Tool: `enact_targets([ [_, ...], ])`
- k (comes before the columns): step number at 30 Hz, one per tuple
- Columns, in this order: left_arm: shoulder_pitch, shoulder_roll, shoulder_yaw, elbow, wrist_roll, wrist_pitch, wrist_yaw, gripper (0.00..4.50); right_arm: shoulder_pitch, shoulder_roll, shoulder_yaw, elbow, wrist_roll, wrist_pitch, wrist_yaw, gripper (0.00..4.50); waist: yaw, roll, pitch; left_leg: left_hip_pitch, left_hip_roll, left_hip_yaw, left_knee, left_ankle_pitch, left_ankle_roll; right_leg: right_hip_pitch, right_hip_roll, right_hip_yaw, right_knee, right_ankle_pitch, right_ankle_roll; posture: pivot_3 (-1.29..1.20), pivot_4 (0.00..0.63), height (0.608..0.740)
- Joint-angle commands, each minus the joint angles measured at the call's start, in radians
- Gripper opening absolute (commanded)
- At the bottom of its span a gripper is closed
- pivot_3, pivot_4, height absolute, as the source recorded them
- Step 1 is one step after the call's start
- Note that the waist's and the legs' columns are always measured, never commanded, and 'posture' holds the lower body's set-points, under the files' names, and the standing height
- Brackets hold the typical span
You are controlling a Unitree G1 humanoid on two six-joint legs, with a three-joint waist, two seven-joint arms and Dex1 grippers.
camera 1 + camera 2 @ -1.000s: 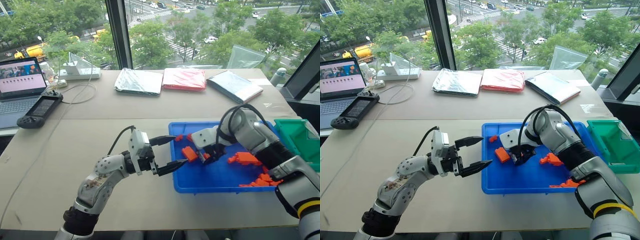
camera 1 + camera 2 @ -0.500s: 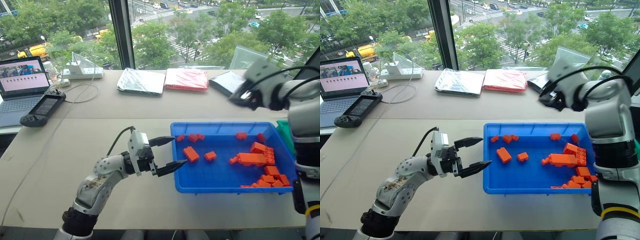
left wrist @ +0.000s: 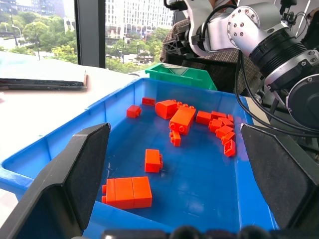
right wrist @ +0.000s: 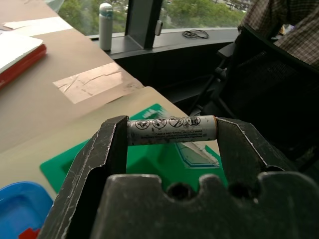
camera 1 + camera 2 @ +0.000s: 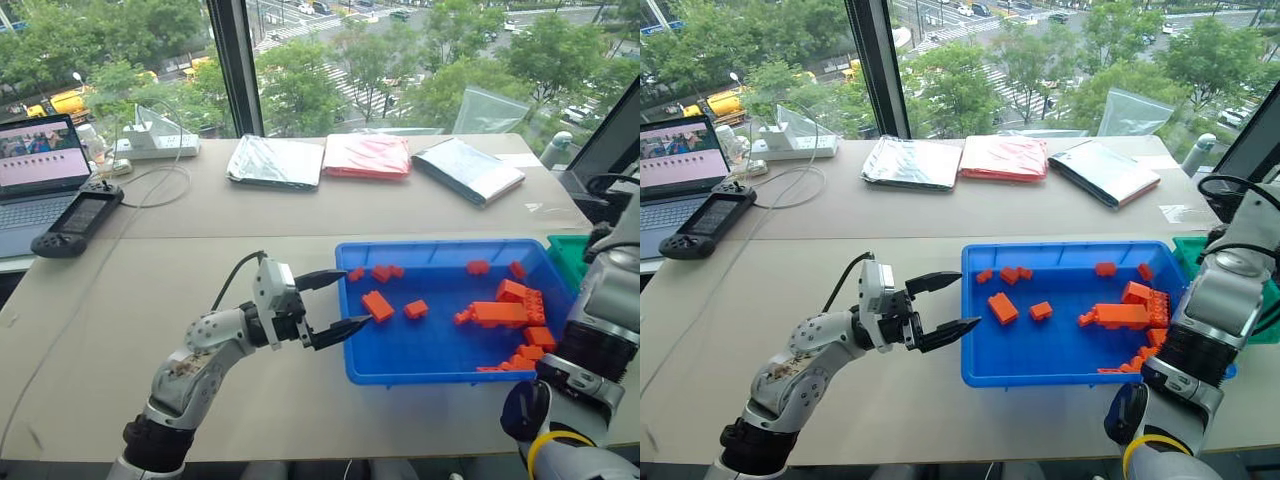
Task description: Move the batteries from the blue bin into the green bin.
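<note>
A grey cylindrical battery (image 4: 172, 130) is pinched end to end by my right gripper (image 4: 170, 137), which is shut on it just above the green bin (image 4: 75, 164). The green bin (image 5: 568, 256) stands at the right end of the blue bin (image 5: 440, 372). Several orange studded bricks (image 5: 378, 305) lie scattered in the blue bin, most of them piled at its right side. My left gripper (image 5: 356, 297) is open and empty, with its fingers straddling the blue bin's left wall. In the left wrist view the left gripper (image 3: 174, 167) looks along the blue bin (image 3: 45, 149).
At the back of the table lie a silver foil bag (image 5: 277, 162), a red bag (image 5: 367, 157) and a flat packet (image 5: 468, 170). A laptop (image 5: 40, 165) and a black controller (image 5: 78, 217) sit far left. A person in a plaid shirt (image 4: 286, 30) sits beyond the table's right edge.
My right arm has lifted out of the blue bin, swung up and to the right, and come down over the green bin with the battery. The left arm has stayed still.
</note>
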Motion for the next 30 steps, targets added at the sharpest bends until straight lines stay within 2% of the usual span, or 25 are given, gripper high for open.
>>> enact_targets([
  [1, -0.003, -0.004, 0.009, -0.027, -0.012, -0.008, -0.002, 4.5, -0.004, -0.021, -0.001, -0.023, 0.04, -0.027, -0.031, 3.01, -0.004, 0.0, 0.0, 0.0, 0.0, 0.0, 0.0, 0.0, 0.0, 0.0, 0.0, 0.0, 0.0, 0.0, 0.0, 0.0, 0.15, 0.74],
  [2, -0.002, -0.007, 0.007, -0.028, -0.011, -0.009, 0.0, 4.5, -0.001, -0.019, -0.003, -0.024, 0.052, -0.029, -0.034, 3.51, -0.005, 0.0, 0.0, 0.0, 0.0, 0.0, 0.0, 0.0, 0.0, 0.0, 0.0, 0.0, 0.0, 0.0, 0.0, 0.0, 0.15, 0.74],
  [5, -0.001, -0.012, 0.003, -0.029, -0.009, -0.01, 0.004, 4.5, 0.006, -0.018, -0.007, -0.028, 0.079, -0.037, -0.053, 4.38, -0.009, 0.0, 0.0, 0.0, 0.0, 0.0, 0.0, 0.0, 0.0, 0.0, 0.0, 0.0, 0.0, 0.0, 0.0, 0.0, 0.15, 0.74],
  [6, -0.001, -0.013, 0.004, -0.028, -0.009, -0.01, 0.004, 4.5, 0.008, -0.021, -0.006, -0.028, 0.085, -0.038, -0.058, 4.48, -0.009, 0.0, 0.0, 0.0, 0.0, 0.0, 0.0, 0.0, 0.0, 0.001, 0.0, 0.0, 0.0, 0.0, 0.0, 0.0, 0.15, 0.74],
  [13, -0.003, -0.016, 0.008, -0.02, -0.005, -0.015, 0.005, 4.5, 0.016, -0.05, 0.013, -0.058, 0.131, -0.049, -0.054, 4.48, -0.01, 0.001, 0.0, 0.0, 0.0, 0.0, 0.0, 0.0, 0.001, 0.0, 0.0, 0.0, 0.0, 0.0, 0.0, 0.0, 0.15, 0.74],
  [18, 0.003, -0.022, 0.018, -0.016, 0.002, -0.001, 0.044, 4.5, 0.057, -0.091, 0.123, -0.102, 0.256, -0.152, 0.176, 4.48, -0.019, 0.001, 0.0, 0.0, 0.001, 0.0, 0.0, 0.0, 0.001, 0.001, 0.001, 0.0, -0.001, 0.0, 0.0, 0.0, 0.15, 0.74],
  [21, -0.018, -0.033, 0.031, -0.007, 0.036, 0.035, 0.132, 4.5, 0.193, -0.156, 0.212, -0.231, 0.334, -0.328, 0.411, 4.48, -0.018, 0.001, 0.0, 0.0, 0.001, -0.001, 0.0, 0.0, 0.001, 0.001, 0.001, 0.0, -0.002, 0.0, 0.0, 0.0, 0.15, 0.74],
  [24, -0.047, -0.041, 0.06, -0.01, 0.049, 0.094, 0.223, 4.5, 0.407, -0.205, 0.229, -0.382, 0.439, -0.357, 0.606, 4.48, -0.009, 0.001, 0.0, 0.0, 0.001, -0.002, 0.0, -0.001, 0.002, 0.002, 0.001, -0.002, -0.002, 0.0, 0.0, 0.0, 0.15, 0.74],
  [27, -0.035, -0.05, 0.108, -0.046, 0.027, 0.144, 0.297, 4.5, 0.521, -0.215, 0.224, -0.474, 0.486, -0.324, 0.642, 4.48, -0.001, 0.0, 0.0, 0.0, 0.001, -0.002, 0.002, -0.001, 0.003, 0.005, 0.001, -0.002, -0.003, 0.0, 0.0, 0.0, 0.15, 0.74],
  [30, -0.02, -0.074, 0.14, -0.074, 0.069, 0.175, 0.415, 4.5, 0.588, -0.205, 0.225, -0.534, 0.501, -0.314, 0.631, 4.48, 0.0, 0.0, 0.0, 0.002, 0.001, -0.002, 0.002, -0.001, 0.003, 0.005, 0.0, -0.001, -0.004, 0.0, 0.0, 0.0, 0.15, 0.74],
])
